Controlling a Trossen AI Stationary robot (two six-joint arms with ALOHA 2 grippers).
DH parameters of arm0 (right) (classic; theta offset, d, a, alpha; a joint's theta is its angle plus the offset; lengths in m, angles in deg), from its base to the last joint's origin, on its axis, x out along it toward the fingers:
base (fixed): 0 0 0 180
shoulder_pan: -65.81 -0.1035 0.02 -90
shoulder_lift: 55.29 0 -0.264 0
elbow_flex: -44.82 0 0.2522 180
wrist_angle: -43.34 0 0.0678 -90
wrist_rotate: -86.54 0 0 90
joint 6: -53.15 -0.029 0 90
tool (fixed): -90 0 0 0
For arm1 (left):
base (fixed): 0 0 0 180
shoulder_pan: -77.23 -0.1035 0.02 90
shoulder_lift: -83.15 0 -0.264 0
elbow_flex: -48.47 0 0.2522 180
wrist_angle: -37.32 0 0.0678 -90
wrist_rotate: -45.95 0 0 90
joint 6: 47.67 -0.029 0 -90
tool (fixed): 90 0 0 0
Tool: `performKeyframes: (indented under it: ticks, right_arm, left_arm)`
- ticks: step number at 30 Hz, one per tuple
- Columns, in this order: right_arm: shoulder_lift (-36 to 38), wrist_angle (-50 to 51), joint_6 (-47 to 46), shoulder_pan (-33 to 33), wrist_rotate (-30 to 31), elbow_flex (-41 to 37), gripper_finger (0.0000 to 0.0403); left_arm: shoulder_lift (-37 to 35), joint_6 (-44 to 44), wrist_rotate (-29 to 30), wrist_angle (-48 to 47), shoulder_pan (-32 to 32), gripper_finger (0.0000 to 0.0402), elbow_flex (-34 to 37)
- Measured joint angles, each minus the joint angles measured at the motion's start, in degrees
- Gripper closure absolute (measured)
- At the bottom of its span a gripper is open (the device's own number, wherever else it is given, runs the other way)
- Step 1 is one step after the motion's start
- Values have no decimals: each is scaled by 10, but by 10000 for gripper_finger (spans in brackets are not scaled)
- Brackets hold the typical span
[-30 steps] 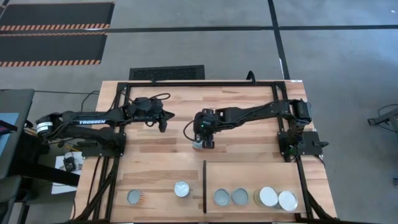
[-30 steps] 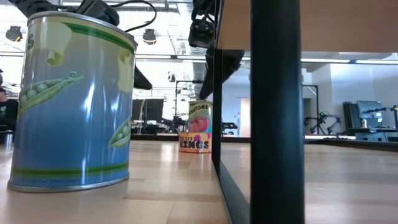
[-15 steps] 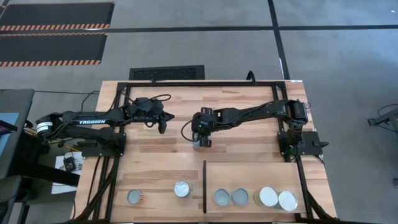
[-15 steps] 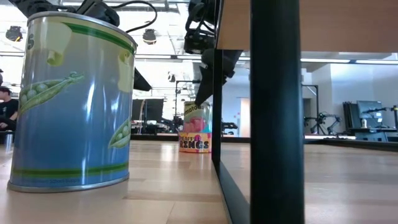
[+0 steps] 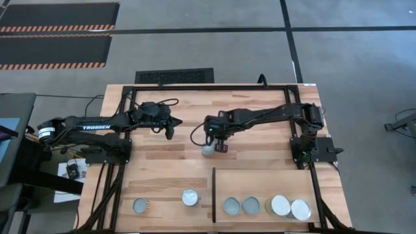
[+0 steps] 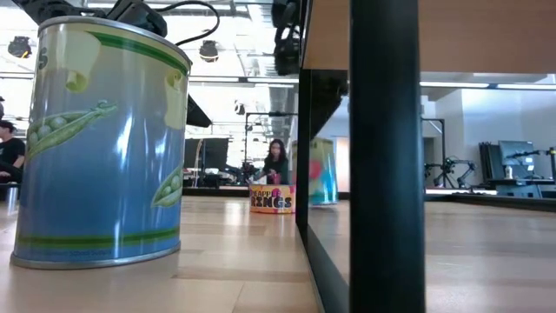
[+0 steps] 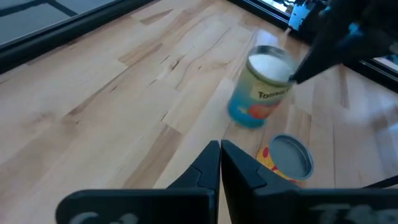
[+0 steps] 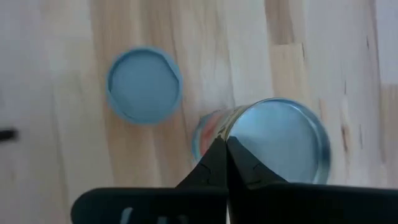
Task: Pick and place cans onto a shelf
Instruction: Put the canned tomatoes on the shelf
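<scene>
My right end effector is hovering w/ fingers together, gripping a tomato can by its rim, mid-table. Left wrist cam is showing that can tilting, unclear from above. Left end effector is waiting, fingers together.

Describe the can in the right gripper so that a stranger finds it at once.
Look at the middle of the wooden table, away from the row of cans along its edge. Near the right gripper are two cans: it is the tall can with a blue-and-yellow tomato label, not the short tin beside it.
</scene>
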Motion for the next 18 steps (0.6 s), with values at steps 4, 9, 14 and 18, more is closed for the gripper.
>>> performKeyframes:
  ticks: [4, 9, 14, 18]
  right_arm:
    - [41, 43, -43, 0, 1, 1, 399]
    - [86, 98, -99, -4, 12, 1, 400]
    - [152, 174, -166, -30, 71, 1, 400]
    - [216, 226, -228, -65, 85, 2, 400]
  left_arm:
    - [0, -3, 1, 0, 0, 401, 0]
    - [0, -15, 11, 2, 0, 401, 0]
    - [0, -19, 12, 2, 0, 401, 0]
    - [0, -19, 13, 1, 0, 401, 0]
